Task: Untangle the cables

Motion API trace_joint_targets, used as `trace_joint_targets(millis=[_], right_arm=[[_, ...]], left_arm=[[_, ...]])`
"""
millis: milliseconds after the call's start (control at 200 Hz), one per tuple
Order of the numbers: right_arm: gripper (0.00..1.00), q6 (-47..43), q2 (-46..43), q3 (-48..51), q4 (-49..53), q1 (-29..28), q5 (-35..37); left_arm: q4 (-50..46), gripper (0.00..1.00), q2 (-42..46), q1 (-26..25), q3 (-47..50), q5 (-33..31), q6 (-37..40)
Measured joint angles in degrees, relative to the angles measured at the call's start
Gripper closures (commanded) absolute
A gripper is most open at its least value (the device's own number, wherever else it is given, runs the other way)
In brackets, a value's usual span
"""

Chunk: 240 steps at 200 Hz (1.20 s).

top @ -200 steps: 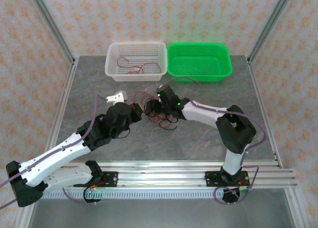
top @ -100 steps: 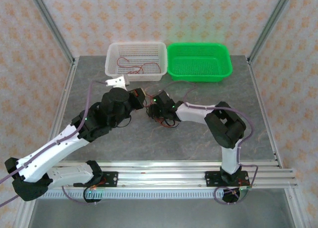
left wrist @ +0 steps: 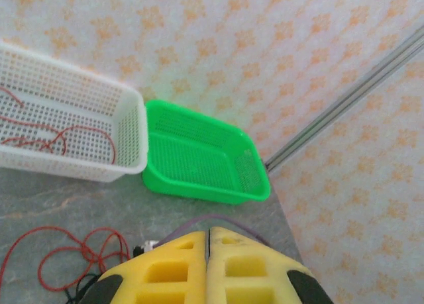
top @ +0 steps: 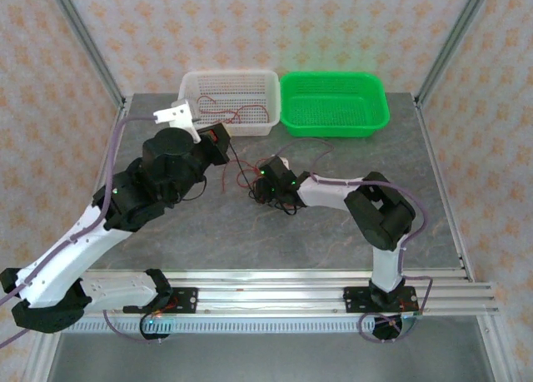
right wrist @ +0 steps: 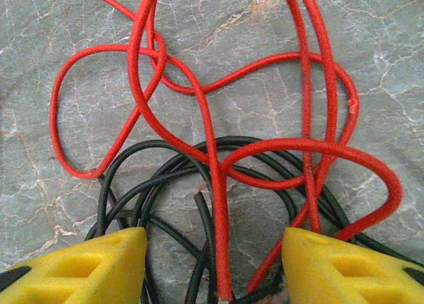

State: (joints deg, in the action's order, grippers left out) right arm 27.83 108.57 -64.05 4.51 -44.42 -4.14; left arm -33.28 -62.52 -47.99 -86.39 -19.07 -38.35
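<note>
**Near edge.** Aluminium rail (top: pixel 275 295) carrying both arm bases.

**Left arm** (top: pixel 92 232). White and black, slanting from the near left corner up toward the far baskets.

**Right arm** (top: pixel 379 211). Elbow folded at the right, forearm lying leftward toward mid tabletop (top: pixel 250 240).

**Right fingers** (top: pixel 266 181) (right wrist: pixel 99 267). Yellow and released, standing well apart and low over the grey marbled tabletop (right wrist: pixel 371 72). They straddle the tangle, and the strands between them lie loose, not pinched.

**Cables** (top: pixel 256 191). One knot at mid tabletop, under the right fingers.
- The red cable (right wrist: pixel 205 138) loops several times and crosses over itself.
- The black cable (right wrist: pixel 165 158) coils beneath and around the red one.
- One cut black end points up between the two fingers.
- A red loop (left wrist: pixel 66 241) of the knot trails left on the tabletop.

**Left fingers** (top: pixel 218 139) (left wrist: pixel 179 264). Yellow and clenched, pads pressed flush, held above the tabletop just before the white basket. A thin strand runs from beside them down to the knot. Whether it is pinched cannot be told.

**White basket** (top: pixel 229 74) (left wrist: pixel 132 138). Perforated, at the far edge. A further red cable (top: pixel 237 113) (left wrist: pixel 53 135) lies inside it.

**Green basket** (top: pixel 333 107) (left wrist: pixel 199 158). Perforated, just beside the white basket on its right.
</note>
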Motion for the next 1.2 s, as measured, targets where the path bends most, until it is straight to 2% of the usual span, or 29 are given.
trace_joint_targets(millis=[706, 1201], right_arm=[[0.41, -0.4, -4.2, 7.2, -2.4, 2.6, 1.9], [0.41, -0.5, -8.9, 12.7, -1.3, 4.6, 4.8]], left_arm=[[1.8, 1.0, -7.2, 0.0, -21.2, -4.2, 10.4], [1.8, 1.0, -10.1, 0.0, -29.4, -8.6, 16.6]])
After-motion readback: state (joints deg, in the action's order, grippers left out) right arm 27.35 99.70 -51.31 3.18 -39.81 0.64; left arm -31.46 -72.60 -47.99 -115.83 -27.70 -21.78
